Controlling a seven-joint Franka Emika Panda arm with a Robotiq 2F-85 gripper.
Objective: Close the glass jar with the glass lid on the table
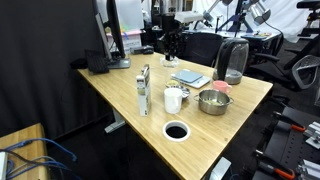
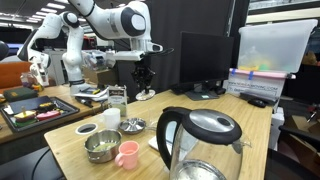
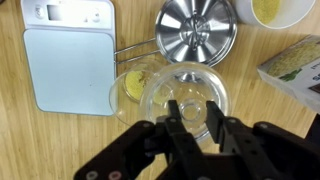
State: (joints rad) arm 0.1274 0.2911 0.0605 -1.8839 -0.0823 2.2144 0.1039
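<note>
In the wrist view my gripper (image 3: 187, 118) is shut on the centre knob of the glass lid (image 3: 186, 88), a clear round disc held above the light wood table (image 3: 50, 140). A small glass jar (image 3: 128, 88) with something yellow inside stands on the table. It lies just left of the lid and partly under the lid's rim. In both exterior views the gripper (image 1: 170, 46) (image 2: 145, 78) hangs above the far part of the table (image 1: 120, 85) (image 2: 255, 130). The lid is small but can be made out there.
In the wrist view there are a grey kitchen scale (image 3: 68, 55), a metal strainer-like bowl with a handle (image 3: 197, 30), a white mug (image 3: 278, 10) and a box (image 3: 296, 72). The exterior views show a metal bowl (image 1: 213, 101), a pink cup (image 2: 127, 153), a white ring (image 1: 176, 131), a kettle (image 2: 200, 135) and monitors (image 2: 205, 62).
</note>
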